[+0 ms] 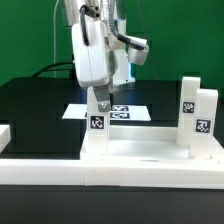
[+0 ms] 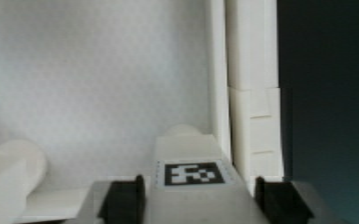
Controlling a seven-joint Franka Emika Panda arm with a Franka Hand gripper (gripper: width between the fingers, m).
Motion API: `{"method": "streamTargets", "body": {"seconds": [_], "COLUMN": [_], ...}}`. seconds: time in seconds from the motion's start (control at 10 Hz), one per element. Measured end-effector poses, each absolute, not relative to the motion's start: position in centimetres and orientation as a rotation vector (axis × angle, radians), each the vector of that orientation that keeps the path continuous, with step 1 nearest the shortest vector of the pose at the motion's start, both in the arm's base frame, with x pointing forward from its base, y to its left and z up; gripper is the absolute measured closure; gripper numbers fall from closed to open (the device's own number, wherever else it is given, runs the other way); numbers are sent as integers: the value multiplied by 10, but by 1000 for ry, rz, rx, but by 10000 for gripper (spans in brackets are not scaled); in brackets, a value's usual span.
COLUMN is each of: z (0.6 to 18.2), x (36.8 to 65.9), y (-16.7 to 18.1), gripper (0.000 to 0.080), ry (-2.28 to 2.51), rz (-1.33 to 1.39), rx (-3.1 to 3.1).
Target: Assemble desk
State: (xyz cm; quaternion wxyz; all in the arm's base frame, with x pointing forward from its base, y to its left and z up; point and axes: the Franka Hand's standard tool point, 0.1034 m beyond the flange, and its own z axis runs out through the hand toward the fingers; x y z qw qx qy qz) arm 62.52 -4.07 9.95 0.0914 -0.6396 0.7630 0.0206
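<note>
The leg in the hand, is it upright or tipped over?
Upright: the leg stands vertical on the desk top, gripped by the hand.

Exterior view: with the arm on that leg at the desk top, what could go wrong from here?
1. The tool grips the leg only near its tagged upper part; it could tilt or slip while being seated in the desk top.
2. Two legs already stand upright on the exterior view's right; jolting the top might disturb them.
</note>
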Motion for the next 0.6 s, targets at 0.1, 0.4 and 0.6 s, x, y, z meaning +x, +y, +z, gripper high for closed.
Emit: {"method": "streamTargets", "body": {"seconds": [0.1,0.4,0.6], "z": [100,101,99], "x": [626,625,625], "y": [-41,-46,-46], "gripper": [505,505,498], "ry": [2323,2490,2565], "rz": [65,87,73], "rx": [-1832,-1611,-1489]}}
